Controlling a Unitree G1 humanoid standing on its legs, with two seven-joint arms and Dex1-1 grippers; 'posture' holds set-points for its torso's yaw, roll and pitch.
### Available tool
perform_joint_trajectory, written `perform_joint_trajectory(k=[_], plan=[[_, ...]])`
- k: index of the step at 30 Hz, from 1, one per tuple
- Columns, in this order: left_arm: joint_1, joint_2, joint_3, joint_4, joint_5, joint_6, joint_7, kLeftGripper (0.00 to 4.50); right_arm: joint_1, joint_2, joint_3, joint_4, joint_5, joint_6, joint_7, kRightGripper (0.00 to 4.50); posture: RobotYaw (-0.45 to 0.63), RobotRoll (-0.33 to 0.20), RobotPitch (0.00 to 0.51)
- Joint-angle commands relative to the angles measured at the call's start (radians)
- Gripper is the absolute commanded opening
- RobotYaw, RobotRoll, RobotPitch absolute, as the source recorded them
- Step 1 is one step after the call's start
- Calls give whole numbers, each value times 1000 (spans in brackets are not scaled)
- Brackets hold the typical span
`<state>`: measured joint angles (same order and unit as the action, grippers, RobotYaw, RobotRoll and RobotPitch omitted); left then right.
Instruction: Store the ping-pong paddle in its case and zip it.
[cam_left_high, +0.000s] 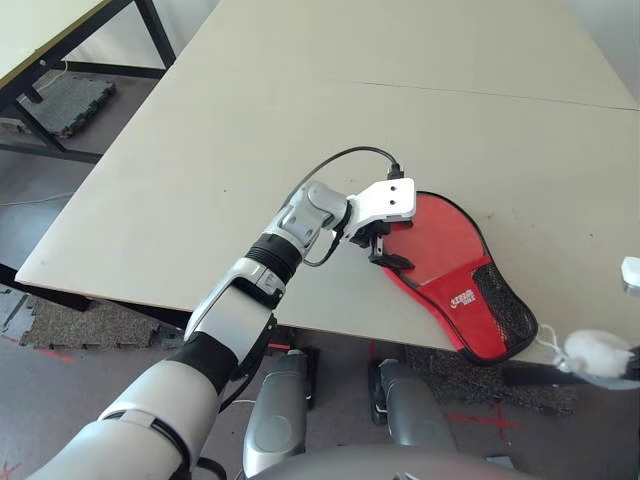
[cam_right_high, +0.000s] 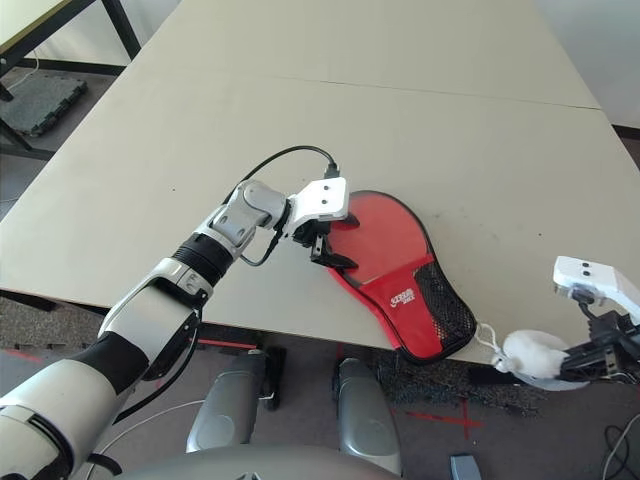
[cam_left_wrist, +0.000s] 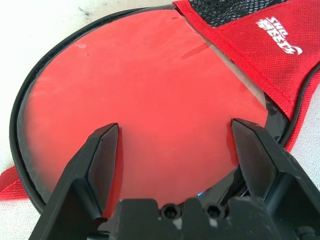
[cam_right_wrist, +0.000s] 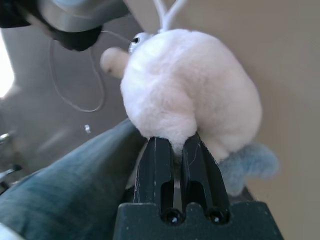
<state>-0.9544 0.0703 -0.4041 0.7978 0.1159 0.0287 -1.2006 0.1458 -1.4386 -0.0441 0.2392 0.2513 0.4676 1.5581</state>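
One paddle inside one case, one white plush toy

A wide, pale beige tabletop is seen, crossed by a thin seam line farther back. Near its front edge, toward the right, the case is laid flat, red with a black zipper rim, a black mesh patch and a small white logo. Its narrow end reaches the tabletop's front edge. Inside its open round part, the ping-pong paddle is seen, red face up.
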Motion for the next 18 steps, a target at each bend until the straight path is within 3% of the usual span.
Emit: perform_joint_trajectory(k=[1,5,8,11,18], plan=[[36,15,-24,5,26,31,6,4500,-84,37,9,48,20,91,-7,893,-39,0,189],[45,34,-5,-44,3,66,-9,4500,-240,74,-28,71,107,216,32,2373,-31,0,184],[62,66,18,-113,-18,101,-17,4500,-433,144,-78,126,195,363,-10,3495,-22,0,179],[99,138,60,-261,-72,213,-57,4500,-519,165,-92,140,233,421,-8,4486,-9,0,175],[150,264,145,-438,-147,388,-26,4500,-661,266,-110,261,179,322,-177,4486,5,0,164]])
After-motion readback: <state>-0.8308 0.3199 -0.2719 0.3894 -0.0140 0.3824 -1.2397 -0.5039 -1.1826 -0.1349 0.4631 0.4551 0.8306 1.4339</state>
